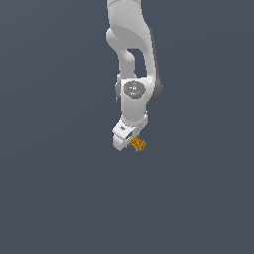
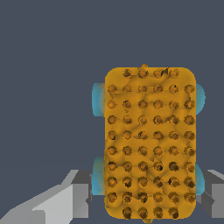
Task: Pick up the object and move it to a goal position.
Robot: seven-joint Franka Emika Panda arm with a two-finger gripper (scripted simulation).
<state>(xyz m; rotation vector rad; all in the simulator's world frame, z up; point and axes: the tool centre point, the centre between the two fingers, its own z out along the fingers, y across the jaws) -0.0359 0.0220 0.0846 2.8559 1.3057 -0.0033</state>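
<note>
Block [image 1: 138, 144] sat in the gripper [image 1: 133, 144].
Fingers [image 2: 61, 201] were closed on both its sides; best move slowly so it won't slip.

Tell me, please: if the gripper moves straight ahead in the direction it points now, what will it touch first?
Most likely the orange block. In the wrist view it fills the space just ahead, between the fingers. In the exterior view it sits at the gripper tip. Whether they already touch is unclear.

Orange block [image 2: 149, 144] with dark dots, teal edge bits; white pincer [image 1: 130, 141]
</note>
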